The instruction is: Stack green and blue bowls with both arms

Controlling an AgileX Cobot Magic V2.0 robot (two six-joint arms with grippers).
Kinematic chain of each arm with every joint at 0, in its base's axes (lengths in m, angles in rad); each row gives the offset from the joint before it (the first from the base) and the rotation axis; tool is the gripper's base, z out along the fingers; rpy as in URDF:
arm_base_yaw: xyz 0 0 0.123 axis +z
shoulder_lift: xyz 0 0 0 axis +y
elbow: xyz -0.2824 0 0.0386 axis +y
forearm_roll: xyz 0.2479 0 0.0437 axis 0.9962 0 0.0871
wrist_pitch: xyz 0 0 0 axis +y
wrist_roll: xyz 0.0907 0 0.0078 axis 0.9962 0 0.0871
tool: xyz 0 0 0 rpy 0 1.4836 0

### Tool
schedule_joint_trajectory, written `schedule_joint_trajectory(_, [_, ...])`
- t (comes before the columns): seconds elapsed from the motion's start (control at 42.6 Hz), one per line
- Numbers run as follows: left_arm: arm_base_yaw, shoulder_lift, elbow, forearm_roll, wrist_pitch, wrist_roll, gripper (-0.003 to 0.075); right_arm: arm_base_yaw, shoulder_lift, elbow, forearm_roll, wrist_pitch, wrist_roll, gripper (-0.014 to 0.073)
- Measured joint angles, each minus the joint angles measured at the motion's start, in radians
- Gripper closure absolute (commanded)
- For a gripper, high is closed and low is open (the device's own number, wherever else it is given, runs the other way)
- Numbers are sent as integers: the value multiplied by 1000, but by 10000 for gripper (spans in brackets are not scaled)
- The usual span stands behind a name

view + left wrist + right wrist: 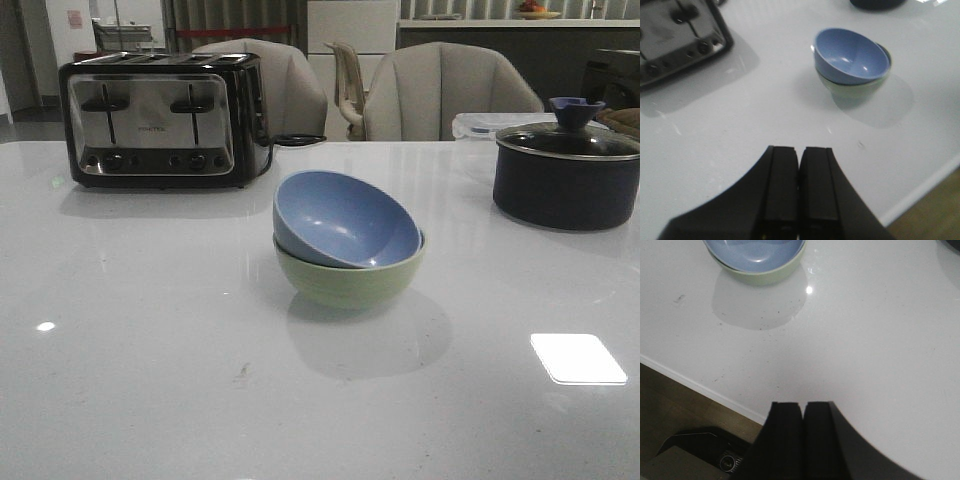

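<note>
The dusty blue bowl (345, 217) sits tilted inside the pale green bowl (350, 277) at the middle of the white table. Both also show in the left wrist view, blue bowl (851, 55) over green bowl (852, 92), and in the right wrist view, blue bowl (754, 252) in green bowl (767, 275). Neither arm shows in the front view. My left gripper (799, 150) is shut and empty, well back from the bowls near the table's front edge. My right gripper (803, 405) is shut and empty, also back at the table's front edge.
A black and steel toaster (160, 118) stands at the back left. A dark navy lidded pot (566, 170) stands at the back right. Chairs (440, 92) stand behind the table. The table's front edge (700, 387) drops to a wooden floor.
</note>
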Motion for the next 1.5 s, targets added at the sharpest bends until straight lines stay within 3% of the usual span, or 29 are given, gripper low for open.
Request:
schedule_joint_trajectory(0.235, [225, -291, 266, -35, -234, 0, 619, 0, 0, 0, 0, 0, 0, 559])
schedule_joint_trajectory(0.493, [401, -454, 416, -80, -279, -12, 618, 0, 0, 0, 0, 0, 0, 559])
schedule_joint_trajectory(0.775, [406, -454, 462, 40, -364, -191, 618, 0, 0, 0, 0, 0, 0, 559])
schedule_joint_trajectory(1.503, [406, -454, 462, 40, -379, -183, 618, 0, 0, 0, 0, 0, 0, 559])
